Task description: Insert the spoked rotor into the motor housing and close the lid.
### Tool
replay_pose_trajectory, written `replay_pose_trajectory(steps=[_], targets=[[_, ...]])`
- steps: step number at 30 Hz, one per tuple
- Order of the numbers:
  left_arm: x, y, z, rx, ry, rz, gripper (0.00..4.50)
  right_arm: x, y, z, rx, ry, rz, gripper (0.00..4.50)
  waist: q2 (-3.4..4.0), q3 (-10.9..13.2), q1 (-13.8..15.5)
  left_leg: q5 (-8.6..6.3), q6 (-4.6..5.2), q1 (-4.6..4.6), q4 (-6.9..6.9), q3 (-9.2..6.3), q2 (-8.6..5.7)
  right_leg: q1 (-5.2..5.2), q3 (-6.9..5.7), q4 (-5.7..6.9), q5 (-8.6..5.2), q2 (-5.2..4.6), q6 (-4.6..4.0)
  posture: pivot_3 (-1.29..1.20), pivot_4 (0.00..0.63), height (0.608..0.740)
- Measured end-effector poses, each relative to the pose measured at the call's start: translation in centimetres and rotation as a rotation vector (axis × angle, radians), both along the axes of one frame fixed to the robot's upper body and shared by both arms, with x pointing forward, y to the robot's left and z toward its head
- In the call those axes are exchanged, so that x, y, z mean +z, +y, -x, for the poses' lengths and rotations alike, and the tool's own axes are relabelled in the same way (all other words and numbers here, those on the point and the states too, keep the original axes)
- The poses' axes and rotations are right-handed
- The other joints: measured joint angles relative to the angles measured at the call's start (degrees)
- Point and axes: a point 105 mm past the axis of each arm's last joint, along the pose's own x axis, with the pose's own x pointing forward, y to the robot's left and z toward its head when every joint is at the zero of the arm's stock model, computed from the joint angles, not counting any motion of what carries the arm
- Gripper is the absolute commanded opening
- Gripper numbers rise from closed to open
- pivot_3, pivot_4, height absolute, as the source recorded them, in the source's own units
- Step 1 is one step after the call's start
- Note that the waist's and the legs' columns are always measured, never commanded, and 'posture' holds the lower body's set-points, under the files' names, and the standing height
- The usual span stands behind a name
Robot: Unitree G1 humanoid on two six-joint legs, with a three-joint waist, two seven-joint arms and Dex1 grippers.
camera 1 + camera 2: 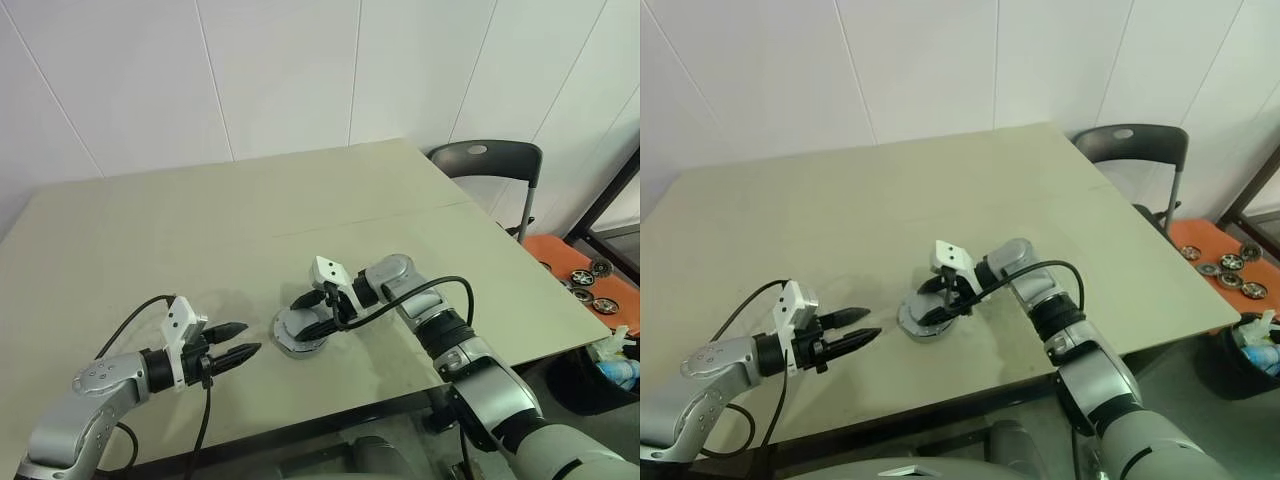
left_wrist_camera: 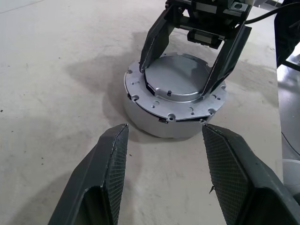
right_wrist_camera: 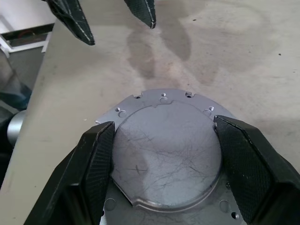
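One round silvery metal motor housing (image 1: 300, 333) on beige table (image 1: 250, 230), flat grey disc lid (image 2: 176, 78) on top. R gripper (image 2: 182, 77) straddles lid (fingers at rim, grip unclear); L gripper (image 1: 238, 342) open nearby. Head view adds black chair (image 1: 487, 160).

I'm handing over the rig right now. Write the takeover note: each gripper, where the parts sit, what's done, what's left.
Left gripper: open, holding nothing, beside the motor housing and pointing at it.
Right gripper: over the housing, fingers straddling the lid's raised centre; firm grip cannot be confirmed.
Lid: already on top of the housing, near the table's front edge.
Spoked rotor: cannot be seen, presumably under the lid.
Left: check that the lid sits flush, then free the right gripper.
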Motion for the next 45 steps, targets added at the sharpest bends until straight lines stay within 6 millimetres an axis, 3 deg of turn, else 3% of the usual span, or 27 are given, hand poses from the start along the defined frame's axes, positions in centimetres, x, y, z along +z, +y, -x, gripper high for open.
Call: replay_pose_trajectory(steps=[28,45], targets=[[-0.3,0.0,0.3,0.032,0.01,0.005,2.68,-1.0,2.2,-0.3,-0.063,-0.117,0.021,3.03,0.18,0.13,-1.84,-0.12,-0.22,1.0,0.05,-0.23,0.05,0.48,-0.51,-0.02,-0.11,-0.01,-0.14,0.0,0.0,0.74],[-0.1,0.1,0.1,0.026,0.0,-0.002,2.68,-0.6,1.4,-0.4,0.073,-0.177,0.032,3.03,0.19,0.15,-1.27,-0.16,-0.17,0.96,-0.06,-0.29,-0.09,0.5,-0.33,-0.1,-0.11,-0.17,-0.14,0.0,0.0,0.74]])
